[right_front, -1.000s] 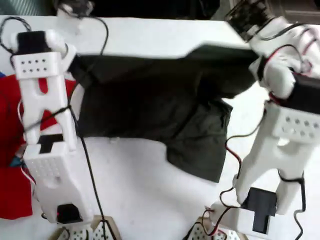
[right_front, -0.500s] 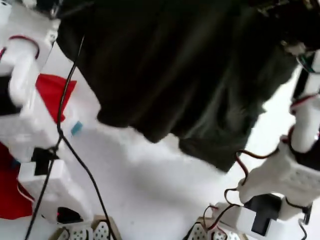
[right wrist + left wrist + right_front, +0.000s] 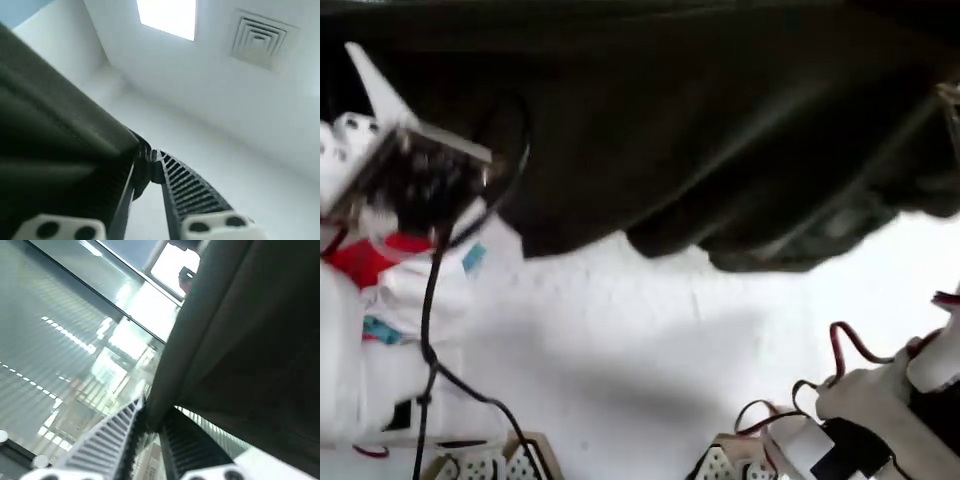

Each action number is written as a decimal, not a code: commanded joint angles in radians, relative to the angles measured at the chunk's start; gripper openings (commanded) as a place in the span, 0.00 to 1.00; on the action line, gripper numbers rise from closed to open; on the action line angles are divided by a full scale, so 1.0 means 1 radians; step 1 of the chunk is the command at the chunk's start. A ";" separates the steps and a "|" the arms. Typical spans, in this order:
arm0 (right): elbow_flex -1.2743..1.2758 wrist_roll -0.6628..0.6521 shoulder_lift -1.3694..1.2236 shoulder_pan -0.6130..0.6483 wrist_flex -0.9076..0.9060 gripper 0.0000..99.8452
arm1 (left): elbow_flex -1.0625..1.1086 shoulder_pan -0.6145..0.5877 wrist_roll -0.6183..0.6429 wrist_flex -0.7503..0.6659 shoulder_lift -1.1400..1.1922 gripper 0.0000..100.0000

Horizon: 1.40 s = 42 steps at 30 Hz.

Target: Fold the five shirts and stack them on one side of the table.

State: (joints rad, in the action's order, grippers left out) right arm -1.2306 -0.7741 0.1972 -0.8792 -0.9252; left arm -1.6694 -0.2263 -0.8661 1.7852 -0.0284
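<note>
Two shirts are seen: one dark shirt, held up across the top of the high view, and one red shirt at its left, partly behind an arm; the left gripper and the right gripper each pinch the dark shirt's edge; white table shows below the hanging hem.

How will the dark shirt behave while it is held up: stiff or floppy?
Probably floppy: the dark shirt sags in curved folds above the table. Likely light and thin, since a narrow edge fits between the left jaws. It may swing when moved.
</note>
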 commanded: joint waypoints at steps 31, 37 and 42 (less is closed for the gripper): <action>0.015 0.009 0.278 0.357 -0.466 0.02 | 0.009 0.027 0.133 0.002 -0.208 0.02; 0.017 0.009 0.321 0.538 -0.568 0.02 | 0.009 0.027 0.175 0.002 -0.208 0.02; 0.014 0.009 0.348 0.596 -0.582 0.02 | 0.002 0.027 0.269 0.000 -0.209 0.02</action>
State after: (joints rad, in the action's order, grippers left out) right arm -1.2152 -0.7633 0.5378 -0.3069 -1.5067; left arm -1.6648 -0.2064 -0.6421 1.7883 -0.2248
